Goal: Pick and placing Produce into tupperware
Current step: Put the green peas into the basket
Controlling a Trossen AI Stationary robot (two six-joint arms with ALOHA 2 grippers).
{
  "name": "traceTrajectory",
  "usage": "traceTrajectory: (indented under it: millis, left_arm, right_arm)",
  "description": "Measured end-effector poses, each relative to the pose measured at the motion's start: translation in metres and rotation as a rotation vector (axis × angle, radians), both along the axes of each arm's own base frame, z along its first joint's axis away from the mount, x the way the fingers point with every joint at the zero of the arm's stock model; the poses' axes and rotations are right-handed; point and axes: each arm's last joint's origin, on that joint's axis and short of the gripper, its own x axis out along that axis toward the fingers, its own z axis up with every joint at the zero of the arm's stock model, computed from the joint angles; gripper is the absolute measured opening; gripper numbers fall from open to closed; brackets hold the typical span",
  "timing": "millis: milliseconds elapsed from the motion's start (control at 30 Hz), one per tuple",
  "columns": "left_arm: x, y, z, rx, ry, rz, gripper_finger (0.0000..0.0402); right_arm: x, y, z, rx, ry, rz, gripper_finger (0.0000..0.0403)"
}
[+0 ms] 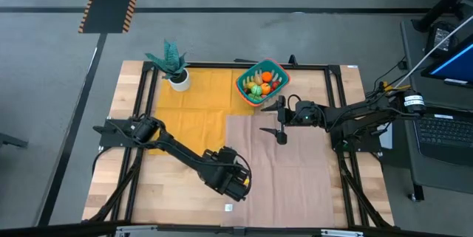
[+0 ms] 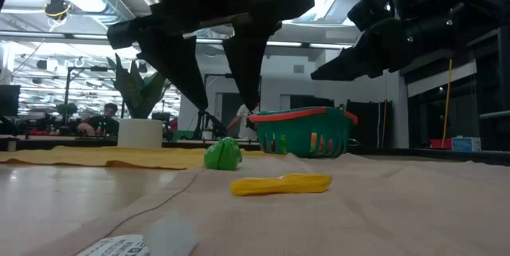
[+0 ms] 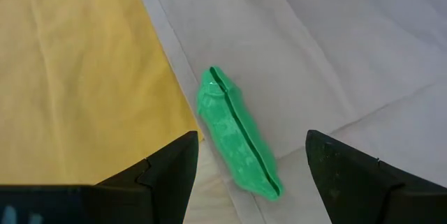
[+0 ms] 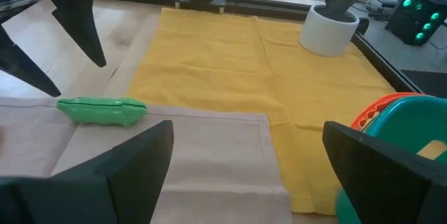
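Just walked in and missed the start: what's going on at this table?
Two robot arms are sorting toy produce. The left tool, open, hangs above a green pea pod on the cloth. The right tool, open and empty, waits near the teal container, which already holds several pieces. A yellow piece lies loose.

Both arms are built of matte black segments; each tool [image 3: 251,172] [image 4: 244,175] is formed by two broad, tapering black fingers.

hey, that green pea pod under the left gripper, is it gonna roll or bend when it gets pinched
The green pea pod looks like moulded plastic with a raised seam, so probably stiff and light. It lies flat and elongated on the cloth, so rolling seems unlikely. Its glossy skin might slip between the open fingers of the left gripper.
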Motion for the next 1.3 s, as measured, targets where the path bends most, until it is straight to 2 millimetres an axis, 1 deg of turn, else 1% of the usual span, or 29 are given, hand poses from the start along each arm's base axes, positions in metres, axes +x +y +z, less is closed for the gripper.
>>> traceTrajectory:
  millis: [367,667,933,1100,1300]
  left_arm:
    - [0.004,0.008,0.0,-0.032,-0.004,0.043,0.0256]
    - [0.016,0.015,-0.032,-0.078,0.064,0.075,0.0256]
    - [0.017,0.018,-0.032,-0.098,0.071,0.085,0.0256]
    - [0.019,0.018,-0.044,-0.14,0.112,0.093,0.0255]
    - [0.021,0.022,-0.046,-0.146,0.111,0.103,0.0242]
  right_arm:
    - [0.0,0.0,0.0,0.001,0.002,0.0,0.0365]
    - [-0.001,0.0,-0.002,-0.005,0.024,0.002,0.0365]
    - [-0.001,0.0,-0.002,-0.016,0.027,0.006,0.0365]
    - [-0.001,0.0,-0.002,-0.016,0.027,0.006,0.0365]
    - [-0.001,0.0,-0.003,-0.015,0.034,0.007,0.0365]
